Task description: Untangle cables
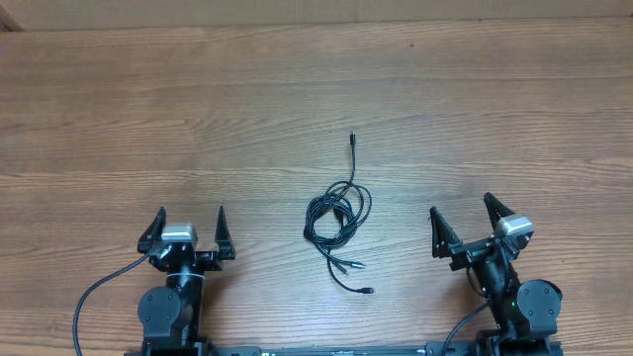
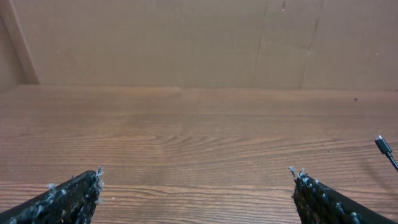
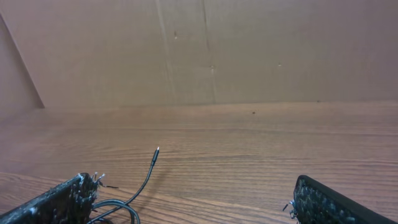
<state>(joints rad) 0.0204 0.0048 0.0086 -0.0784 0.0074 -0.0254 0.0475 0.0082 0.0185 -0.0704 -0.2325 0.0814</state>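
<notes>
Lying tangled approx mid table (image 1: 148, 119), cables (image 1: 341, 210) untouched.

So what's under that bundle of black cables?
Just the wooden table. Its wood shows through the loops of the cables. Where the strands cross, they are too thin to tell which one lies underneath.

Seen from overhead, the left arm (image 1: 170, 307) sits at the lower left of the frame and the right arm (image 1: 524, 302) at the lower right. The left gripper (image 1: 190, 218) points straight up the frame, the right gripper (image 1: 461, 208) tilts slightly leftward, both with jaws spread wide and empty.
</notes>
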